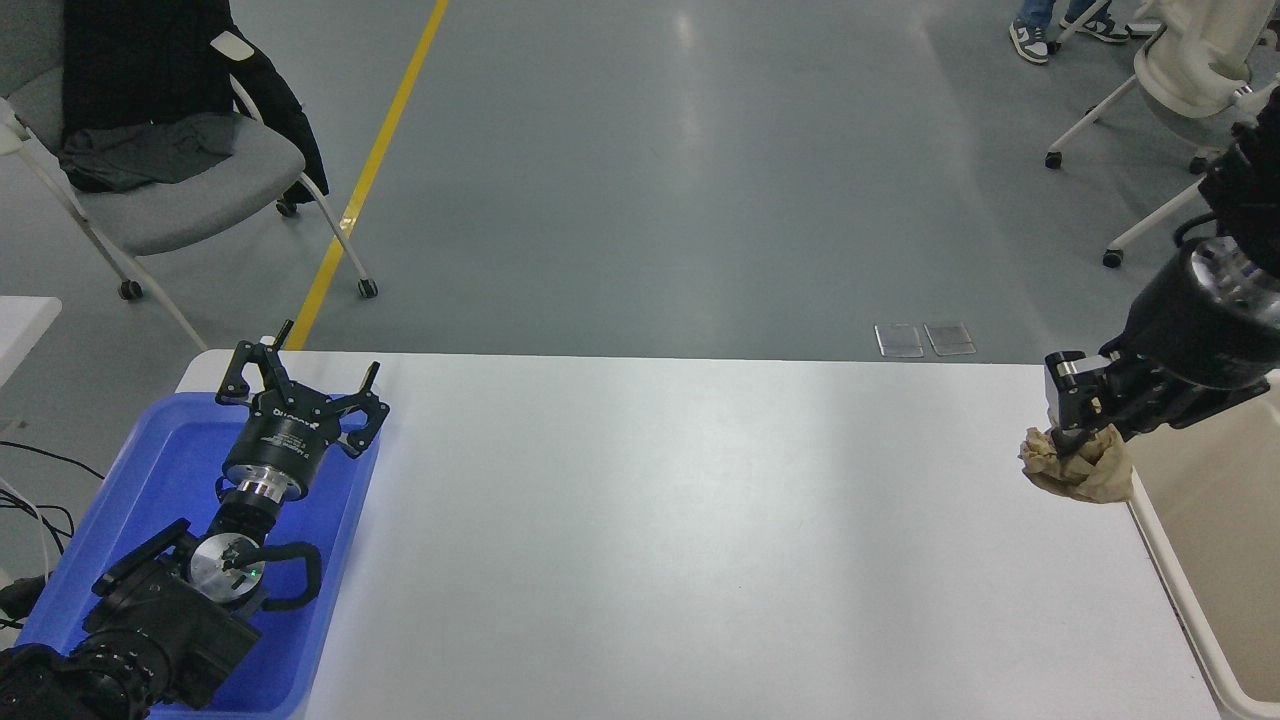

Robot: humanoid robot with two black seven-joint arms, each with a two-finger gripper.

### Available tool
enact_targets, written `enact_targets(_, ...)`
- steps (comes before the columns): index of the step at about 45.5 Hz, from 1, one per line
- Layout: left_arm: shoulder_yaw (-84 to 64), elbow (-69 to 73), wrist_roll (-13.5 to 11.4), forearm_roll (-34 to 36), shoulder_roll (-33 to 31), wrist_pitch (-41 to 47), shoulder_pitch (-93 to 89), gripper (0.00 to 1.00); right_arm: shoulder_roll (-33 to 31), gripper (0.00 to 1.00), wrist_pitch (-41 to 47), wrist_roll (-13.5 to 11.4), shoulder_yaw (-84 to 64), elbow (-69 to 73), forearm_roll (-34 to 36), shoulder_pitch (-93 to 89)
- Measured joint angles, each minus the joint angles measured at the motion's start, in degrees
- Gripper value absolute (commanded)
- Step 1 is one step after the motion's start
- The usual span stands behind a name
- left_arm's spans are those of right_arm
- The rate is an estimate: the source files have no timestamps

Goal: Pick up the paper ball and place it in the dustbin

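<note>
The paper ball (1080, 466), a tan-brown wrinkly wad, hangs at the table's right edge, next to the rim of the dustbin (1215, 530), a cream tub at the far right. My right gripper (1070, 432) comes in from the right edge and is shut on the top of the ball, holding it well above the table surface. My left gripper (300, 385) is parked at the lower left with its fingers spread open, empty, over the blue tray.
A blue plastic tray (130, 520) lies on the white table (650, 540) at the left, under the left arm. Beyond the table are a grey chair with dark clothes at top left and white chairs at top right.
</note>
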Motion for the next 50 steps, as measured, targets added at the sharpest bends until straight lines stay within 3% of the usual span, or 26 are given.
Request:
enact_targets(12, 0.0, 0.0, 0.01, -0.01, 0.0, 0.0, 0.01, 1.0, -10.75, 0.0, 0.12, 0.04, 1.47, -15.74, 0.99, -13.97)
enact_targets(24, 0.0, 0.0, 0.0, -0.05, 0.0, 0.0, 0.0, 1.0, -18.14, 0.0, 0.16, 0.0, 16.11, -40.67, 1.37, -39.29)
enact_targets(36, -0.01, -0.01, -0.1, -0.07, -0.01, 0.0, 0.0, 1.0, -16.83, 0.0, -3.16, -0.05, 34.93, -66.19, 1.5, -65.9)
enact_targets(50, -0.04, -0.02, -0.12, -0.11, -0.01, -0.02, 0.0, 1.0, -12.43, 0.0, -24.21, -0.11, 52.05, -79.31, 1.54, -87.11)
